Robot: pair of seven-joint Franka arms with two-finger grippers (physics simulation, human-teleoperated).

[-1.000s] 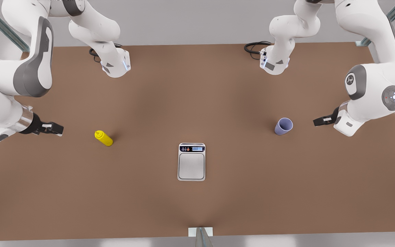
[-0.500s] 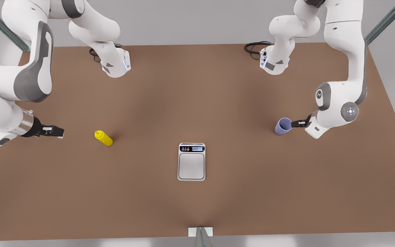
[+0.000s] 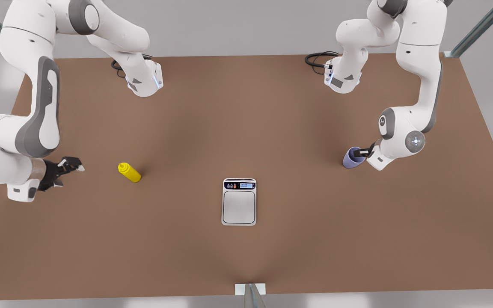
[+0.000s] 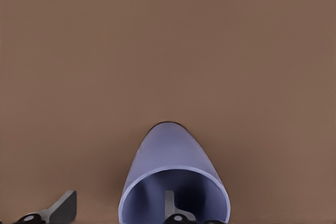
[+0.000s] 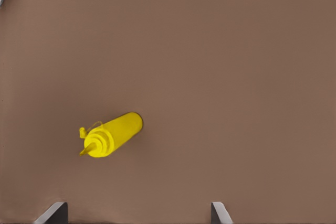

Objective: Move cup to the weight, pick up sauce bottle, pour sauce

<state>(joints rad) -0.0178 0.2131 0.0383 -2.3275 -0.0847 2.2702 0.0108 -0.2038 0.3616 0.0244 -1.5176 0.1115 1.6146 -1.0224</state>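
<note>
The lavender-blue cup (image 3: 351,160) stands on the brown table at the front view's right. My left gripper (image 3: 360,152) is open at its rim. In the left wrist view one finger (image 4: 169,206) reaches inside the cup (image 4: 170,150) and the other finger (image 4: 62,208) is outside its wall. The yellow sauce bottle (image 3: 129,172) stands at the front view's left. My right gripper (image 3: 73,164) is open, a short way to the bottle's left and apart from it. The right wrist view has the bottle (image 5: 111,135) ahead of the fingers. The silver weight (image 3: 239,207) lies between them, nearer the front edge, with nothing on its plate.
Two arm bases (image 3: 144,82) (image 3: 342,79) with black cables stand at the back of the table (image 3: 246,119). A small metal bracket (image 3: 250,290) sits at the middle of the front edge. Bare tabletop separates the cup, the weight and the bottle.
My left gripper moved toward the front view's left and reached the cup, one finger now inside it. My right wrist turned and dropped a little. Cup and bottle stayed put.
</note>
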